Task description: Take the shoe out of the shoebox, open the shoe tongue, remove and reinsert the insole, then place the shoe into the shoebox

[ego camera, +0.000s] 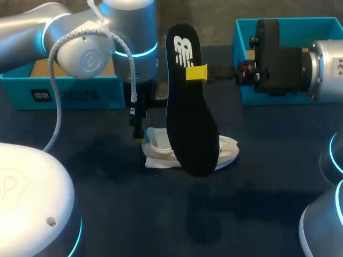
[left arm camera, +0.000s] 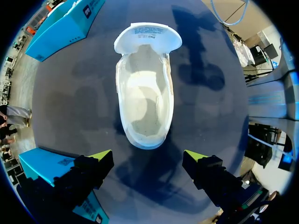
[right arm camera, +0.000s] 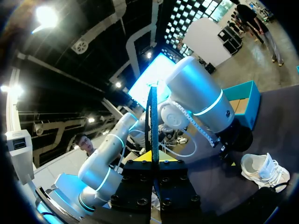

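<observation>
A white shoe [ego camera: 157, 149] lies on the dark table, tongue pulled open and its inside bare in the left wrist view [left arm camera: 145, 102]. My left gripper [left arm camera: 147, 161] hangs just above the heel end [ego camera: 138, 127], fingers wide apart and holding nothing. The black insole [ego camera: 187, 107] is held upright in the air over the shoe, hiding its middle. My right gripper [ego camera: 196, 73] is shut on the insole's upper edge. In the right wrist view the insole [right arm camera: 152, 116] shows edge-on between the yellow tips [right arm camera: 154, 159], with the shoe [right arm camera: 264, 170] lower down on the table.
A teal shoebox part [ego camera: 64, 93] stands at the back left behind my left arm, and another teal part [ego camera: 244, 59] at the back right behind my right wrist. Bare dark table stretches in front of the shoe.
</observation>
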